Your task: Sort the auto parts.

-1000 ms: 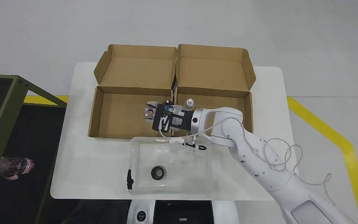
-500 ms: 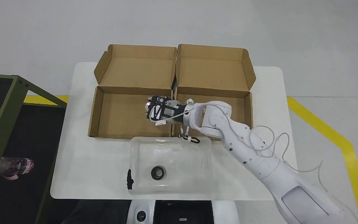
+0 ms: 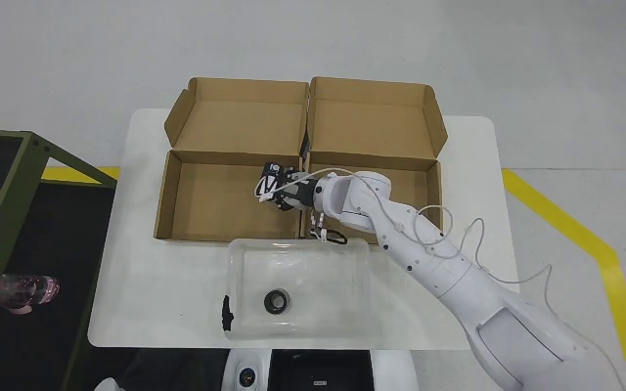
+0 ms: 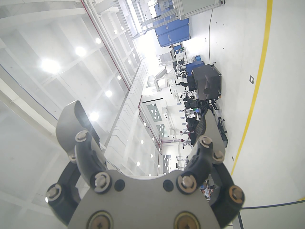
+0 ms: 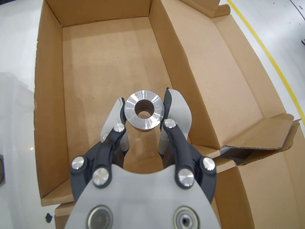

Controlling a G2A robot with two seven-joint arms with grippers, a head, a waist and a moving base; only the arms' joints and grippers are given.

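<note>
My right gripper (image 5: 144,101) is shut on a shiny metal bushing (image 5: 152,117) with a round bore, held by its sides. It hangs above the floor of the left cardboard box (image 5: 95,55), near that box's right end. In the top view the right gripper (image 3: 270,185) sits over the left box (image 3: 201,205) close to the wall shared with the right cardboard box (image 3: 411,176). A black ring part (image 3: 278,300) lies in the clear plastic bin (image 3: 245,256) at the table's front. My left gripper (image 4: 143,125) is open, holds nothing and points out across the room.
Both boxes have their lids folded back toward the far table edge. A small black piece (image 3: 227,315) sits at the bin's front left corner. A green-framed stand (image 3: 39,156) is left of the white table (image 3: 137,283).
The right arm has folded in and its wrist has turned, so the gripper with the bushing now tips down over the left box, slightly farther back.
</note>
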